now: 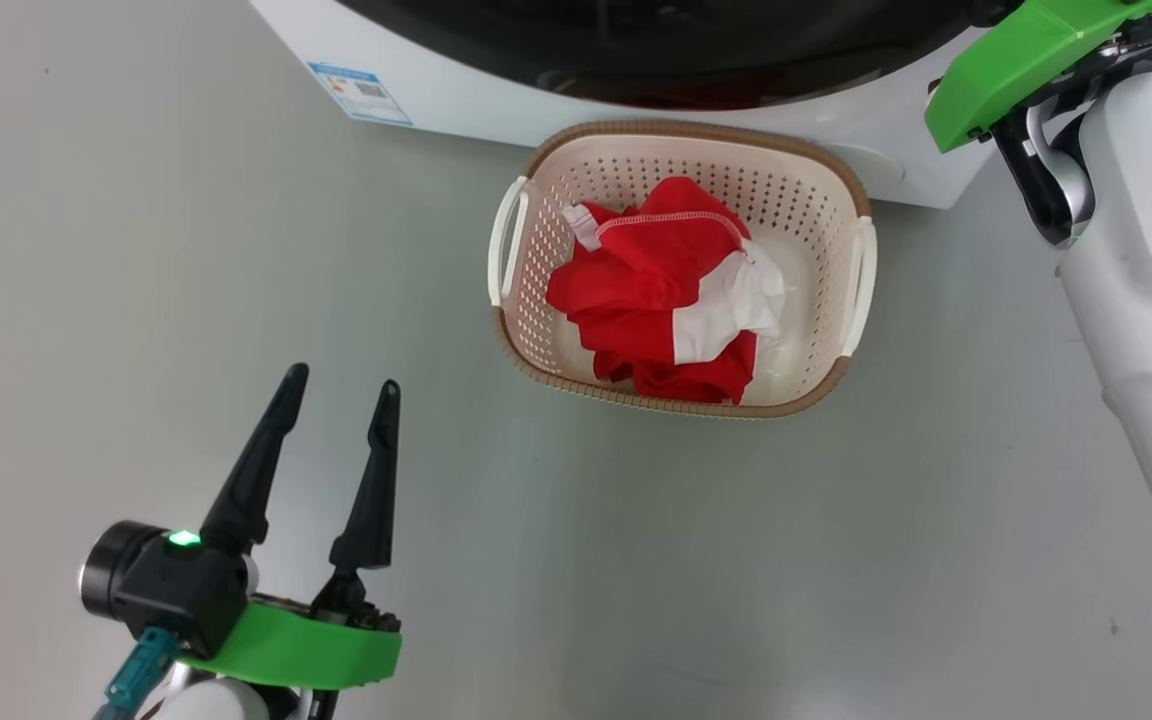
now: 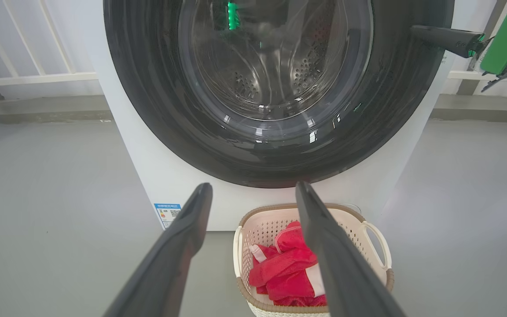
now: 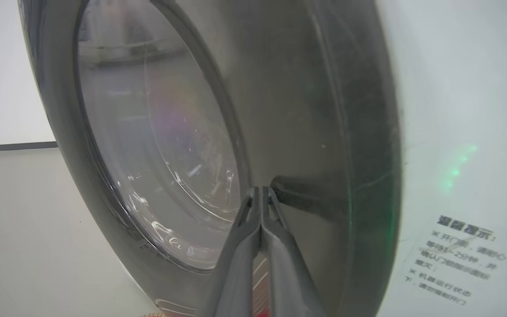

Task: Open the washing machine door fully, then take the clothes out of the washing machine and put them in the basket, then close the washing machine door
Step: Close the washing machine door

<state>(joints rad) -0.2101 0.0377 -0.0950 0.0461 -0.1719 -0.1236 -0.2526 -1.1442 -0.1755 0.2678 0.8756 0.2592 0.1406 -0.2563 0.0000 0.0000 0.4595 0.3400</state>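
Round washing-machine door [image 2: 148, 110]: glossy black rim, smooth clear glass. Cream perforated basket [image 1: 806, 200]: matt plastic, ribbed brown rim. Red-and-white garments [image 1: 646, 280]: soft creased cloth.

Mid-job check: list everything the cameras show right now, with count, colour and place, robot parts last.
washing machine: one, white, straight ahead on the floor.
washing machine door: one, glossy black rim around clear glass, on the machine's front, looks shut.
basket: one, cream with a brown rim, on the floor at the machine's base.
clothes: one red heap with white patches, garment count unclear, inside the basket.
label: one, blue, low on the machine's front.
printed notice: one, dark text, on the white front beside the door.
railing: one, white, behind the machine.
floor: grey.
left gripper: dark fingers, open, over the floor left of the basket.
right gripper: dark fingers, shut, tips at the door's rim.
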